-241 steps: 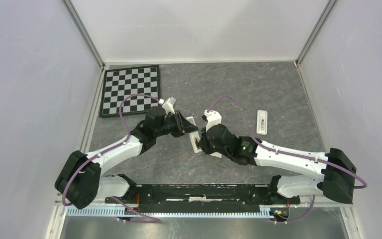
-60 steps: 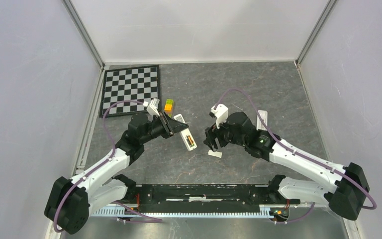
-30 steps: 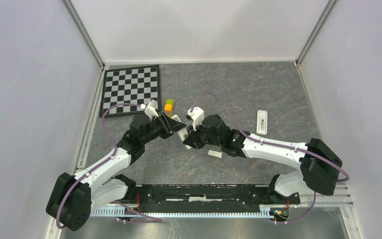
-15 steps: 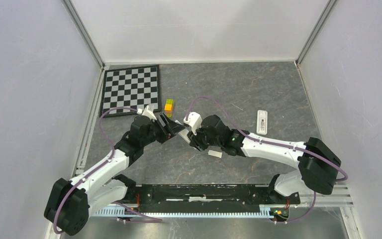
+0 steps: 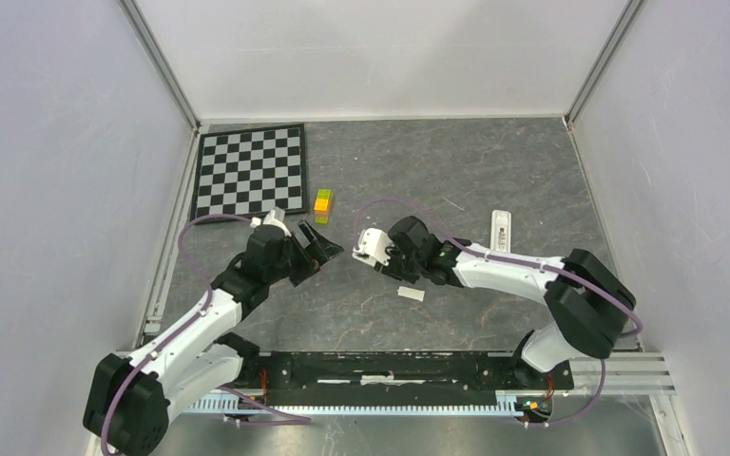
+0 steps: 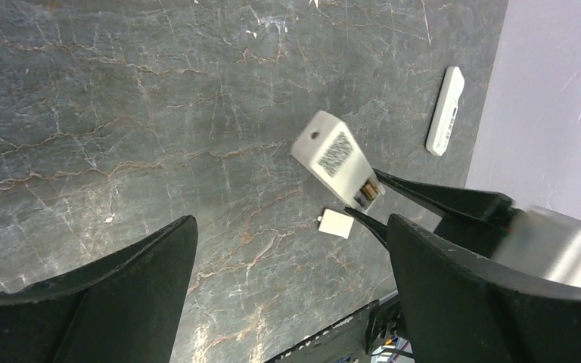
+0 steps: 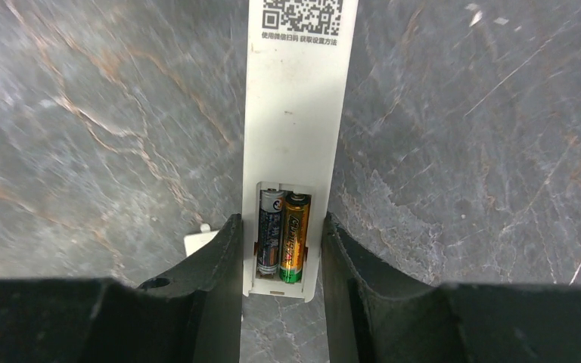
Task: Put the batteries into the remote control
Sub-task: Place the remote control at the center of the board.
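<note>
Writing shows on the back of the white remote control (image 7: 299, 113): a printed QR code with a line of small Chinese characters under it. Below that print, the open compartment holds two batteries (image 7: 284, 234) side by side, one dark with a silver top, one gold with lettering too small to read. The right tool (image 7: 281, 246) is clenched on the remote control, one finger on each long edge beside the compartment. The left tool (image 6: 291, 227) is spread wide, grasping nothing, apart from the remote control. A small white flat piece (image 6: 337, 224) lies on the bench (image 6: 121, 113) near the remote control's gripped end.
</note>
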Available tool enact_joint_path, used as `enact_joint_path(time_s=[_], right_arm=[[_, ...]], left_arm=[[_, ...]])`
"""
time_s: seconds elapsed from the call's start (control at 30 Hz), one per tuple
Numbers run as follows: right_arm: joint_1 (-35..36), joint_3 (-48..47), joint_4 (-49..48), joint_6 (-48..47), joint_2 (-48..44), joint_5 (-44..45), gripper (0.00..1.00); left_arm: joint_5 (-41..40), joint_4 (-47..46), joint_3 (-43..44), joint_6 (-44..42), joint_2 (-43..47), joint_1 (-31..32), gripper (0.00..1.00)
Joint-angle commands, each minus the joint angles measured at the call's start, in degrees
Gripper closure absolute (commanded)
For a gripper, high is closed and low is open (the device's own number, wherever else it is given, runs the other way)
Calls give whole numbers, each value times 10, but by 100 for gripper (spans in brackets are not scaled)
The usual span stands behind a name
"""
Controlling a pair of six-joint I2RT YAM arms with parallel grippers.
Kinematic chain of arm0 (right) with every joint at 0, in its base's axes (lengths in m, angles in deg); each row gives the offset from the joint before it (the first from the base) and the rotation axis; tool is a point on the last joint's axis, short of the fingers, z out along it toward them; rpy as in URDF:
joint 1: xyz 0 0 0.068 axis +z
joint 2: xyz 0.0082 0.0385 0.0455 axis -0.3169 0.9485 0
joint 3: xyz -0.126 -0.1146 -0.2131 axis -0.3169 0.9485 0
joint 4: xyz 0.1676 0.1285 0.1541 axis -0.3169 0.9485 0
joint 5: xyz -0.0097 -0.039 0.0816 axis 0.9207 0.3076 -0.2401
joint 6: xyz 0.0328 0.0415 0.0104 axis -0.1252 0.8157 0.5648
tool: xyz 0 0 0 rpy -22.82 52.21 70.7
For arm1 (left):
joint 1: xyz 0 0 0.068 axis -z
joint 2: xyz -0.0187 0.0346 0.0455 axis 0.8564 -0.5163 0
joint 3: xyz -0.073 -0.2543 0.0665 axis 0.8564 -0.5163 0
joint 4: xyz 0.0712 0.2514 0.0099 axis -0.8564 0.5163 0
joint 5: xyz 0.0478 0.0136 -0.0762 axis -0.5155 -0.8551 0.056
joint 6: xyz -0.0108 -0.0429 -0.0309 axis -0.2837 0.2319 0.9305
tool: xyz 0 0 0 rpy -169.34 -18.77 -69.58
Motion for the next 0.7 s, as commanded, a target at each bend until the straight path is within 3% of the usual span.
enact_joint_path(time_s=[0.0,0.2,0.33,0.67], right_arm=[[-6,-40,42,-70,42,7,93],[-11,-62,61,-87,79,7,88],[-24,-93,87,-72,109,6,64],[-31,-79,108,-43,35,-25,30]], left_arm=[[-2,17,23,-9,16,-2,0],[3,24,24,-11,24,-3,0],[7,25,28,-14,21,-3,0],[11,34,36,-24,17,-5,0]])
